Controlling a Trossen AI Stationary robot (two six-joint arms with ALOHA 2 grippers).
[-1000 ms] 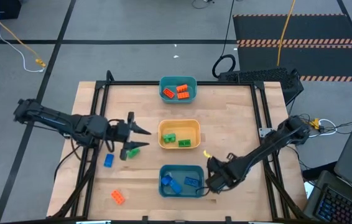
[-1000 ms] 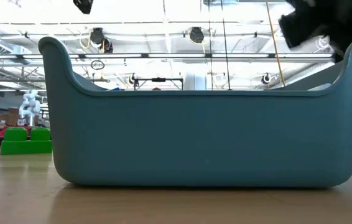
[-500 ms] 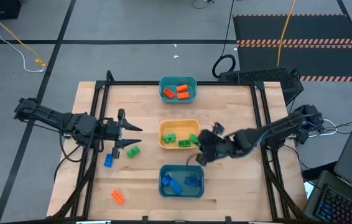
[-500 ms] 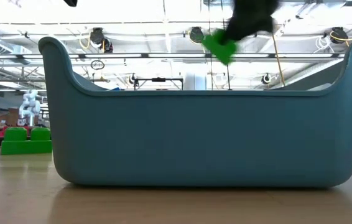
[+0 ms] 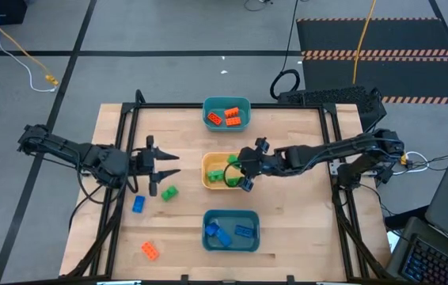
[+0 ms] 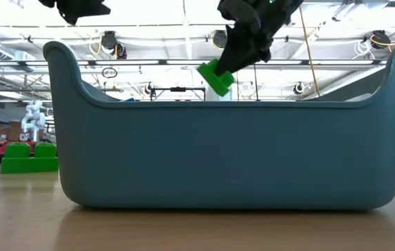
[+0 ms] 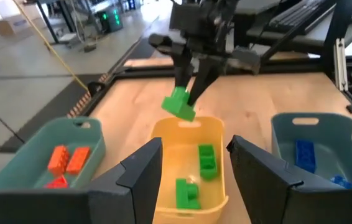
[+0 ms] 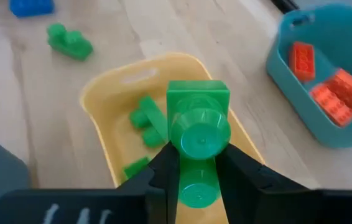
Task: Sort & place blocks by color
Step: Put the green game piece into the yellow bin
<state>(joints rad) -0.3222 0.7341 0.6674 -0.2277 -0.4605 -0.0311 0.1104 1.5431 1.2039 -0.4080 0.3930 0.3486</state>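
The right claw (image 5: 245, 171) grips a small green studded plastic brick (image 5: 233, 162) above the yellow rectangular plastic bin (image 5: 247, 157), mid-table; the left claw (image 5: 166, 165) hovers partly open beside a loose green brick (image 5: 168, 192) on the wooden table (image 5: 295, 142).

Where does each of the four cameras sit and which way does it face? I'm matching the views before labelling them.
High view: above the table, looking straight down; both arms show, the right gripper over the yellow bin.
Low view: at table-top height, facing the teal bin; the arms come in from above.
Left wrist view: on the left arm, facing across the table past its open fingers.
Right wrist view: on the right arm, looking down at the bin.
All four share the held green block.
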